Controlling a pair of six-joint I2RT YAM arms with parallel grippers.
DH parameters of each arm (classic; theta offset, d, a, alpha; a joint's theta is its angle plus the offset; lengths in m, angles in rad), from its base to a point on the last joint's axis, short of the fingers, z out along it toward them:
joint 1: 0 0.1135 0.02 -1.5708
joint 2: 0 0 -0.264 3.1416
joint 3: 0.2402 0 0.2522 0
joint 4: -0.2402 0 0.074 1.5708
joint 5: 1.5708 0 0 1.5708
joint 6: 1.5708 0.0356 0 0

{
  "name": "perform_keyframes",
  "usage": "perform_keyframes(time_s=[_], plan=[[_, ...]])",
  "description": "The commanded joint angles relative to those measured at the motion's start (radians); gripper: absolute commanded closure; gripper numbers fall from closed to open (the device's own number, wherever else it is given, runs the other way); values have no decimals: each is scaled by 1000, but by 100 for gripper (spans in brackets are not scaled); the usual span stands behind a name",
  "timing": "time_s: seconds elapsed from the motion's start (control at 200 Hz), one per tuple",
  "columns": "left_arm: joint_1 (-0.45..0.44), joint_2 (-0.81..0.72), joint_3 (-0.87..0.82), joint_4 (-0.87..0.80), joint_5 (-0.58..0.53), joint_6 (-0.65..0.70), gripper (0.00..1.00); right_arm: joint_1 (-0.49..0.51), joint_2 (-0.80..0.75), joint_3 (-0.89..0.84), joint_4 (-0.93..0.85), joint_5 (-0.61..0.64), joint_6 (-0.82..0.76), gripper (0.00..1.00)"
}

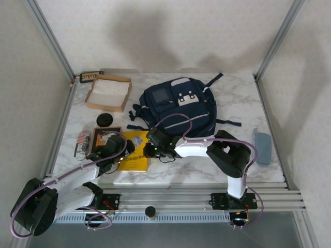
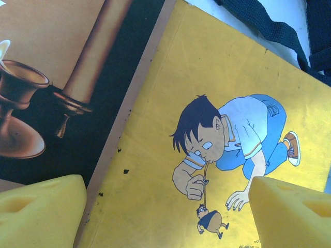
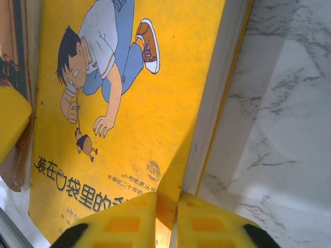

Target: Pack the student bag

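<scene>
Top view: student bag (image 1: 178,106) lies flat at upper centre of desk (image 1: 243,98), long axis across the frame, just above both arms; right arm nearer. In wrist views, right fingers (image 3: 204,222) pinch yellow book (image 3: 155,103) at its cover edge, bottom of frame; left fingers (image 2: 41,212) spread wide over it. Can't tell if bag's unzipped.

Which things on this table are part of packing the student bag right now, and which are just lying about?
In play: student bag; yellow book, its edge pinched by the right gripper; brown book beside it; left gripper open above both.
Lying about, for now: cardboard box; black round disc; striped pouch; grey-blue case.
</scene>
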Motion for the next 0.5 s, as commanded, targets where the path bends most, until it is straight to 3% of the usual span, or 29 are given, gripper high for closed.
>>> perform_keyframes(time_s=[0.0,0.2,0.496], plan=[[2,25,-38,-29,65,-17,18,12,-33,29,75,-60,-16,88],[2,12,-35,-36,60,-19,18,5,-58,21,93,-96,-15,100],[7,-83,56,-127,12,9,10,-17,-157,26,52,-161,-67,100]])
